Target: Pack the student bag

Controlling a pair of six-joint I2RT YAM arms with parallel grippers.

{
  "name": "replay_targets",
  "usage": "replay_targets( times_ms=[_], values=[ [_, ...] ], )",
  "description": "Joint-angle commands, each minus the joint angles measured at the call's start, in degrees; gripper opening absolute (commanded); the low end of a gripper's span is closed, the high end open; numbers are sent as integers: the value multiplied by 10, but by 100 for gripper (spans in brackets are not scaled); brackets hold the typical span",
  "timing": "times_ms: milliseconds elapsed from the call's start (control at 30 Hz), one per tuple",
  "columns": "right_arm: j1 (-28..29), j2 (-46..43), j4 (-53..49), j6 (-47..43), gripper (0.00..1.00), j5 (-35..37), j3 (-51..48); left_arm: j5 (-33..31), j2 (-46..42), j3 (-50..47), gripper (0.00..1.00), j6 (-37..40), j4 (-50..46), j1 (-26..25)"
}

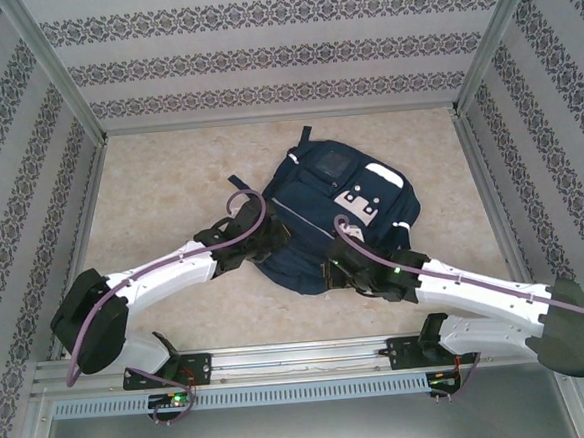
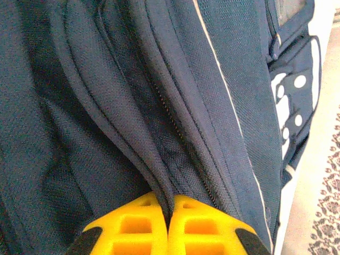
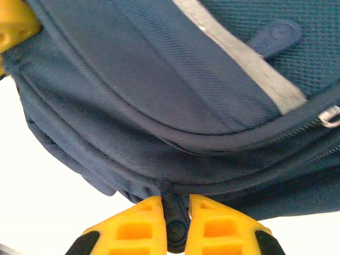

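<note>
Top view: I see the student bag (image 1: 346,200) lying flat in the middle of the table (image 1: 170,187), with the left gripper (image 1: 265,239) at its left edge and the right gripper (image 1: 341,269) at its near edge. Left wrist: yellow fingers (image 2: 133,228) pinched tight on a ridge of the bag's navy fabric, beside a zip line. Right wrist: fingers (image 3: 218,223) clamped on a dark zipper pull (image 3: 175,220) at the bag's seam.

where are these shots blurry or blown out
Top external: even, soft light, the student bag reasonably sharp with faint shadows. Left wrist: bag weave crisp mid-frame, the left end effector soft at the bottom edge. Right wrist: table blown out to white, the right end effector and zipper pull slightly out of focus.
</note>
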Motion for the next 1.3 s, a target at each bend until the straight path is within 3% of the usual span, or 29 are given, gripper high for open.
replay_targets(
  times_ms=[0,200,367,533,700,900,1267],
  values=[
    [-27,-30,-105,70,0,101,-43,10,-25,14,0,64,-26,30],
    [-137,-91,-120,127,0,126,-99,96,11,38,0,127,-41,45],
    [-207,-116,-89,82,0,118,-102,115,13,30,0,152,-54,55],
    [-284,-109,-50,23,0,65,-100,118,9,27,0,180,-72,67],
    [-342,-71,1,-43,0,64,-103,151,17,38,0,217,-86,83],
    [-414,0,111,-134,0,2,-94,185,30,42,0,246,-102,84],
    [-468,98,84,-168,2,14,-21,195,15,24,0,271,-107,84]
  ],
)
